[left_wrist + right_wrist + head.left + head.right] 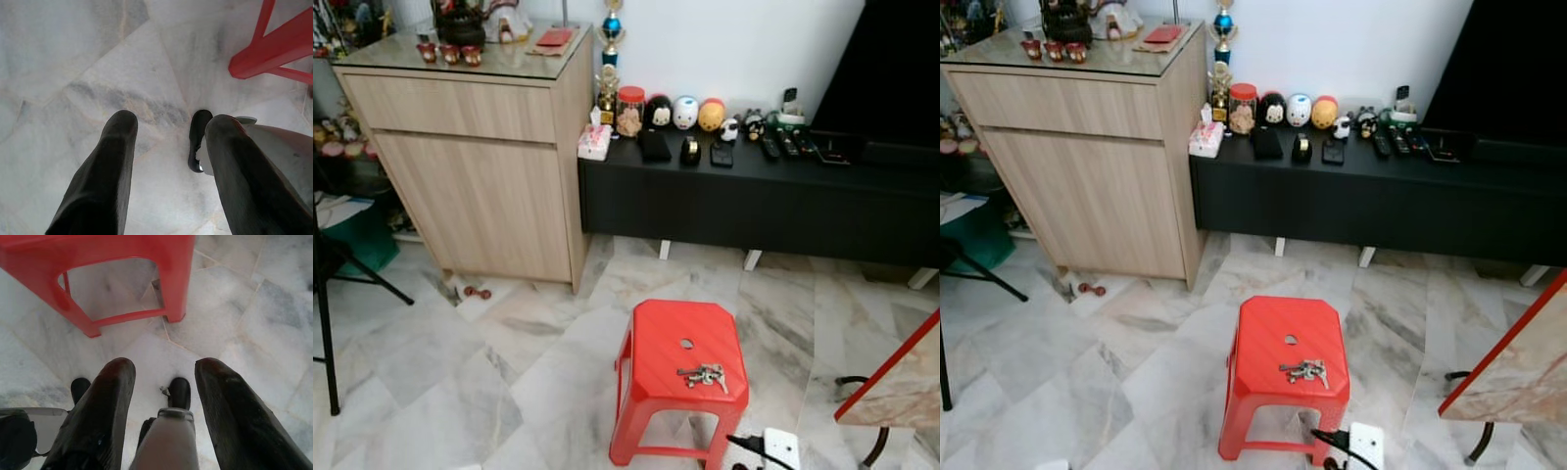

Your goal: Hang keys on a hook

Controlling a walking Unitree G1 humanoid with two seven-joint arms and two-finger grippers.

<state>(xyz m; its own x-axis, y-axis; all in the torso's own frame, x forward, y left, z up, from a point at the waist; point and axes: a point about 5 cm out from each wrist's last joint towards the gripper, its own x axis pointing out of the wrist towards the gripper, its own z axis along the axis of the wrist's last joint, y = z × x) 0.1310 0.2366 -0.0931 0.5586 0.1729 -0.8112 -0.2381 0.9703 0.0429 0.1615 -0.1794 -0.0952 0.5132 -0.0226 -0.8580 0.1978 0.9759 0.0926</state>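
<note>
Keys on red stool; both tools idle and open over the marble floor.

The keys [704, 375] lie in a bunch on the seat of the red stool [656, 338], just beside its centre hole, toward the seat's near edge. The left tool [168, 171] hangs with fingers apart, holding nothing, near one stool leg. The right tool [164, 401] likewise stands parted and empty, the stool just beyond it. Behind the stool, a wooden cabinet [480, 157] adjoins a black low surface [754, 196] carrying a jar, round figurines and remote controls. No legible writing or brand marks can be made out.
</note>
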